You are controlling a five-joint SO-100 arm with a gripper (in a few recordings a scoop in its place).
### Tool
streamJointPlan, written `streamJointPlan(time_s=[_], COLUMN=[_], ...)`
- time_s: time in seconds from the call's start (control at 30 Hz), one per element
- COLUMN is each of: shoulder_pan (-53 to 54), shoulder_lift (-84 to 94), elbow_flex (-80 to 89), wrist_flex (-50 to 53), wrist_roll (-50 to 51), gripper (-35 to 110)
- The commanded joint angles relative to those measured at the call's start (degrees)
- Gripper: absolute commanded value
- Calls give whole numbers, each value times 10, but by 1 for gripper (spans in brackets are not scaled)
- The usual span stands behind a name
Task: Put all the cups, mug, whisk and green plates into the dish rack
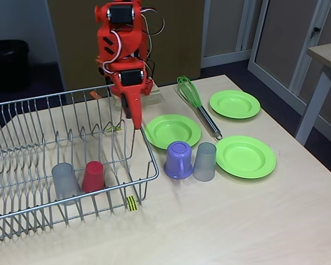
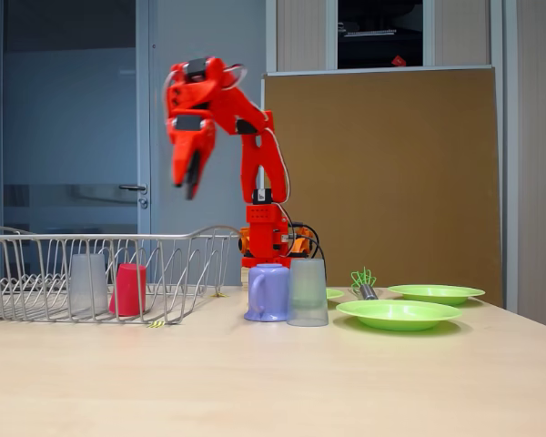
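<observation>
Red arm's gripper (image 2: 189, 182) hangs high over the dish rack (image 1: 149, 165), near its right wall; fingers (image 1: 135, 113) look about half open w/ nothing between them, though the side view is blurred.

In the rack: grey cup (image 1: 65, 181) and red cup (image 1: 92, 176), both upside down. On the tabletop (image 1: 237, 221): purple mug (image 1: 178, 160) touching the second grey cup (image 1: 204, 162), three green plates (image 1: 172, 130) (image 1: 235, 104) (image 1: 245, 156), and the whisk (image 1: 197, 105) between them.

Next is probably the mug or grey cup. They stand pressed together, so approach from the free outer side, fingers opened wide, to avoid knocking the neighbour.

The high view gives the layout; the low side view gives gripper height above the rack, but there the whisk (image 2: 362, 280) is mostly hidden behind a plate.
</observation>
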Motion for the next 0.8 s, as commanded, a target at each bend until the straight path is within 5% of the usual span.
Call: streamJointPlan(time_s=[0.0,0.2,0.77], shoulder_pan=[-63,-143,-213], shoulder_lift=[74,91,-28], elbow_flex=[87,199,254], wrist_flex=[-25,-89,-221], wrist_roll=[96,175,154], gripper=[32,35,39])
